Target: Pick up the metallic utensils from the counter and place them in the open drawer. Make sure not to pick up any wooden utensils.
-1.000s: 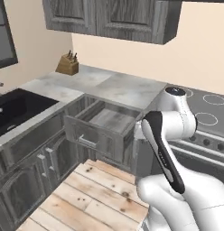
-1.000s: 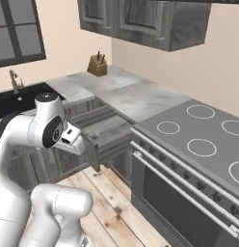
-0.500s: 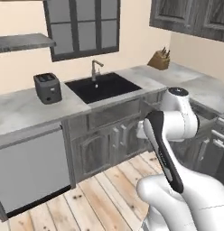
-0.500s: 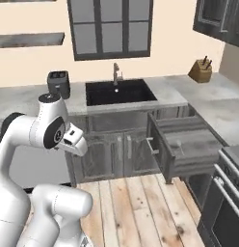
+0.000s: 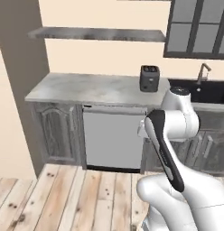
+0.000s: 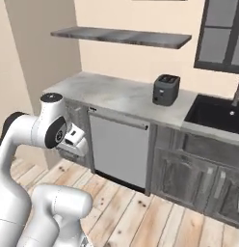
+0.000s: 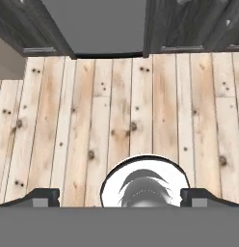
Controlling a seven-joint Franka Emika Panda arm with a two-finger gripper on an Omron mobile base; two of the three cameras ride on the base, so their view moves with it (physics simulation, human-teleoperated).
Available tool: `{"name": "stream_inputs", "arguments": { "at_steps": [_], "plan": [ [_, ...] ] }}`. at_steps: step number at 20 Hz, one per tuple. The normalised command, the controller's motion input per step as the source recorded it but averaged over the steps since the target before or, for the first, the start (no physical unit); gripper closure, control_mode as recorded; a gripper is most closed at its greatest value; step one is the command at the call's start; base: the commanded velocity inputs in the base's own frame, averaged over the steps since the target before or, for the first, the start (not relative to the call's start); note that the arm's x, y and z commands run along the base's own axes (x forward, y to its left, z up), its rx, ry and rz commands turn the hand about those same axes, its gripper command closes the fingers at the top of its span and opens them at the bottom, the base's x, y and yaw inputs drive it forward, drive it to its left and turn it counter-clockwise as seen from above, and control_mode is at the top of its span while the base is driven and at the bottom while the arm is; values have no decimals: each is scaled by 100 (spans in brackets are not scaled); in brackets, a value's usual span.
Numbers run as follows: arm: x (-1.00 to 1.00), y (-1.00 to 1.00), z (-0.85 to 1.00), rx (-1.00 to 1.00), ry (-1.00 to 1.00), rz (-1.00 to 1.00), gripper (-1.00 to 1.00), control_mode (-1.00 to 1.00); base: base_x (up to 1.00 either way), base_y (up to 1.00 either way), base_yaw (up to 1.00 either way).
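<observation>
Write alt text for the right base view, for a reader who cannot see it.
A white robot arm rises at the lower left before a grey stone counter carrying a dark toaster. A pale dishwasher panel sits under the counter, a black sink lies at right, and a shelf hangs above.

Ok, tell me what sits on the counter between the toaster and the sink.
Nothing: in the right base view the counter between the toaster and the sink is bare marbled stone.
</observation>
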Motion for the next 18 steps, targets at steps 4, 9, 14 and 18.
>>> {"name": "stream_inputs", "arguments": {
  "at_steps": [4,9,14,18],
  "plan": [
    [0,0,0,0,0,0,-100,100,-12,0,97],
    [0,0,0,0,0,0,-100,100,0,-16,84],
    [0,0,0,0,0,0,-100,100,0,-14,54],
    [0,0,0,0,0,0,-100,100,17,-13,49]
  ]
}}
